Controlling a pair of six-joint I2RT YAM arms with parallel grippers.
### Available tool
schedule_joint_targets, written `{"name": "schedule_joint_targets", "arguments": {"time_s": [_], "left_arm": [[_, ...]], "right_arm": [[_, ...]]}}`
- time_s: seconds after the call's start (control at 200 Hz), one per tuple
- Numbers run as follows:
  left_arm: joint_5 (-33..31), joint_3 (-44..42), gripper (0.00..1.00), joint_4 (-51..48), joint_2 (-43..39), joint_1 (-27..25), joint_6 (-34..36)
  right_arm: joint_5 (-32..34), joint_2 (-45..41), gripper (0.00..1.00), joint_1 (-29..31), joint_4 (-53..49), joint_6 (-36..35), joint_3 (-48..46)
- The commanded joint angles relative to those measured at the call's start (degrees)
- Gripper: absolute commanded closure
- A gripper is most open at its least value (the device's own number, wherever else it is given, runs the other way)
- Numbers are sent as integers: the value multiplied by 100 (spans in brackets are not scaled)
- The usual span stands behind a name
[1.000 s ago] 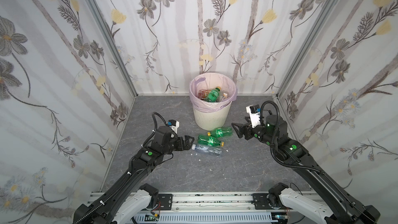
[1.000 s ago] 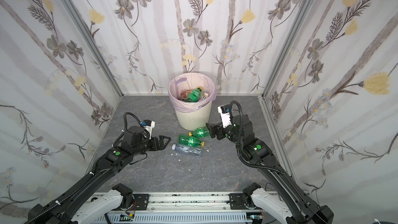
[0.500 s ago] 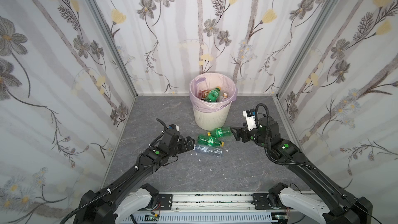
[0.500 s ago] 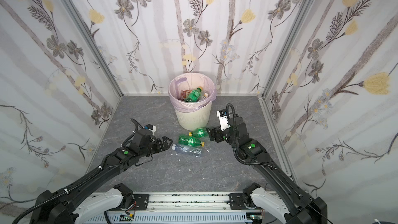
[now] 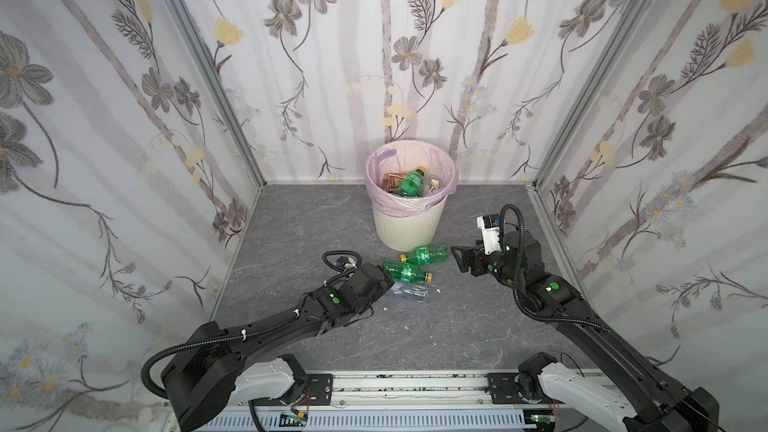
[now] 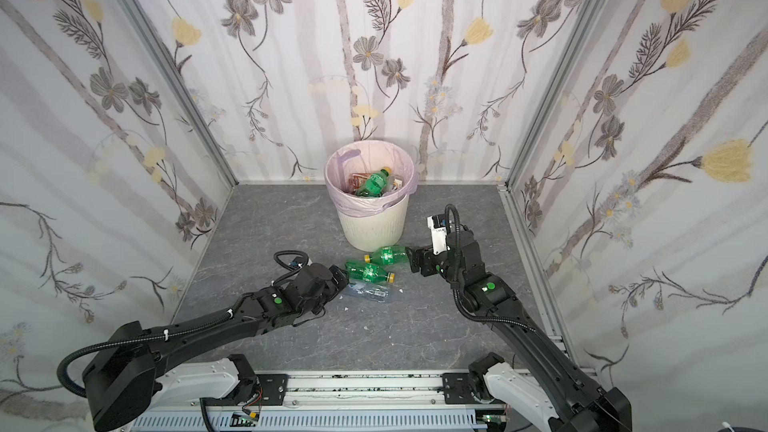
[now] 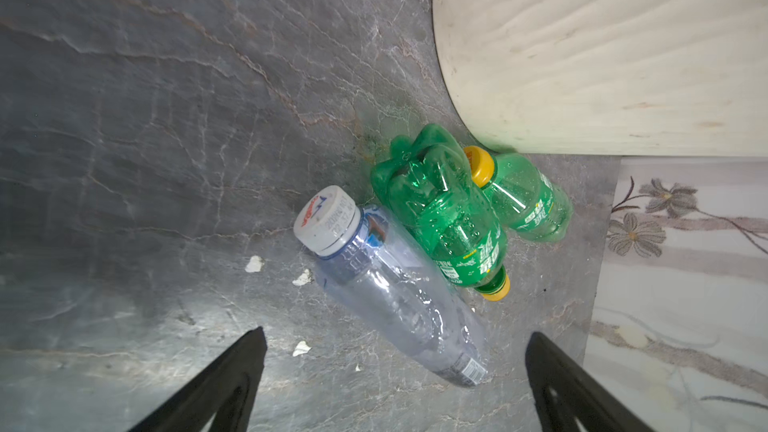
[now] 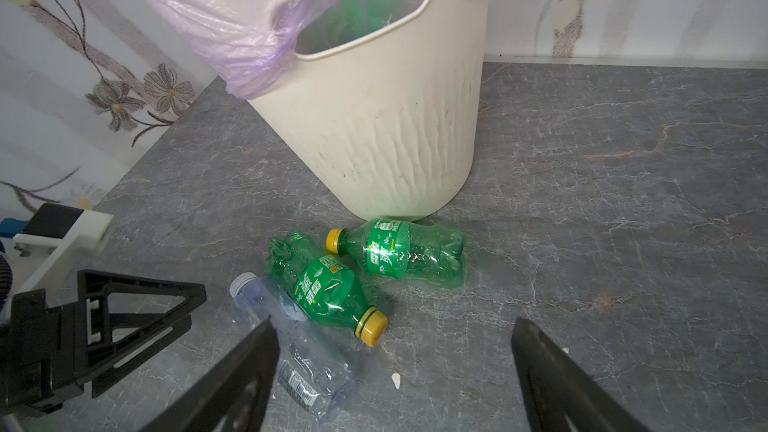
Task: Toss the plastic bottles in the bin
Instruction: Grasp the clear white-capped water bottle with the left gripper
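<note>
Three bottles remain on the floor (image 5: pixel 457 326) just in front of the bin (image 5: pixel 409 226): clear bottle (image 7: pixel 395 297), green bottle (image 7: pixel 449 218) beside it, second green bottle (image 7: pixel 528 201) at the bin's foot. Others are already inside. Left fingers (image 7: pixel 249 351) have just moved in, open, straddling the clear bottle. Right fingers (image 8: pixel 257 347) are open and have edged slightly away from the bin-side green. Grasps likely next.

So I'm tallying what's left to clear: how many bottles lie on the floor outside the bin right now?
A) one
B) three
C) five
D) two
B: in a top view, one green bottle lies at the foot of the bin, a second green bottle beside it and a clear bottle nearer the arms, all on the grey floor.
</note>
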Motion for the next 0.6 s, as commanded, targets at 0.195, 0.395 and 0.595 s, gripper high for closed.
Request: {"name": "schedule_joint_targets", "arguments": {"time_s": [0.195, 0.395, 0.595], "left_arm": [[-24, 552, 6, 663, 1315, -354, -904], [176, 890, 12, 850, 2014, -504, -945], [152, 664, 19, 966, 2122, -540, -1161]], "right_arm": [[-59, -276, 12, -172, 350, 106, -366], [-113, -412, 12, -265, 346, 107, -444], [-183, -471, 12, -380, 328, 90, -477]]}}
